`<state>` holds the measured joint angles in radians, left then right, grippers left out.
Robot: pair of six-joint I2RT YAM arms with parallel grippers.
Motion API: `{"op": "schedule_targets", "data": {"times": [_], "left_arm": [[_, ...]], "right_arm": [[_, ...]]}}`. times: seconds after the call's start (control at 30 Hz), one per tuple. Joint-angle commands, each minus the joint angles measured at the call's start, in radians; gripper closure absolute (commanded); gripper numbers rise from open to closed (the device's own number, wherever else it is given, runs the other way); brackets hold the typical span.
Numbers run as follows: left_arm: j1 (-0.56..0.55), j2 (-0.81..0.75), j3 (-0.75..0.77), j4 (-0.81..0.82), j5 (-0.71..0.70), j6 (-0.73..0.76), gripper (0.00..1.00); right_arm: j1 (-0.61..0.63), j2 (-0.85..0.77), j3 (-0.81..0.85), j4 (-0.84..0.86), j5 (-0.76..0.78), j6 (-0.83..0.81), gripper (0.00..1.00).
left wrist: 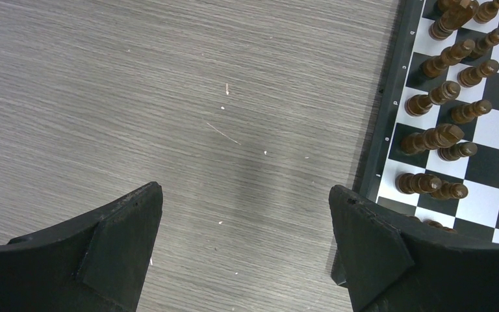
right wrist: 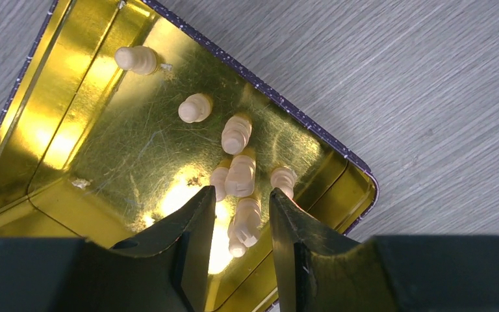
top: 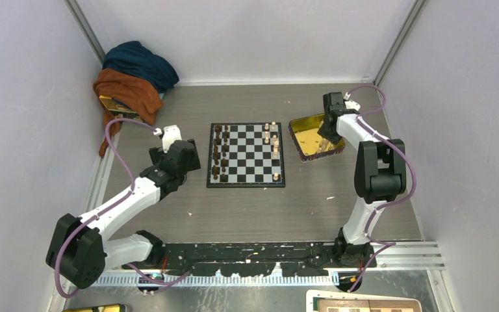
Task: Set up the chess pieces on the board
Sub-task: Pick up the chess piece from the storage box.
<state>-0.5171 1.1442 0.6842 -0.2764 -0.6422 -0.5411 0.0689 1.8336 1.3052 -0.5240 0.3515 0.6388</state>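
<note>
Right gripper point(right wrist: 240, 198) low over yellow tray point(right wrist: 104, 143), jaws parted, straddling one of light chess pieces point(right wrist: 240, 172) bunched near tray's corner. Gap shows either side, so nothing clamped. Pieces stand upright and touching; neighbours crowd the pick, tray wall close by.

Tray sits just beside board point(top: 247, 184) right edge, short carry. Some light pieces stand along that edge, squares unfilled. Dark pieces point(left wrist: 438, 97) line left edge.

Left gripper point(left wrist: 243, 192) spread wide, empty, over table off board's left edge, likely parked out of way. Free room: tabletop between board and arm bases.
</note>
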Motion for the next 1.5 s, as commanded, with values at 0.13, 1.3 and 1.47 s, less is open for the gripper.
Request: {"op": "schedule_targets", "data": {"times": [0.13, 1.3, 1.47], "left_arm": [[-0.004, 0.010, 0.044, 0.052, -0.016, -0.010, 0.00], [-0.006, -0.032, 0.032, 0.029, -0.020, -0.030, 0.00], [-0.006, -0.044, 0.029, 0.024, -0.019, -0.029, 0.00]], "right_arm": [[-0.015, 0.025, 0.055, 0.041, -0.021, 0.000, 0.58], [-0.027, -0.023, 0.080, 0.029, -0.036, -0.034, 0.99], [-0.025, -0.054, 0.099, 0.015, -0.033, -0.045, 0.99]]}}
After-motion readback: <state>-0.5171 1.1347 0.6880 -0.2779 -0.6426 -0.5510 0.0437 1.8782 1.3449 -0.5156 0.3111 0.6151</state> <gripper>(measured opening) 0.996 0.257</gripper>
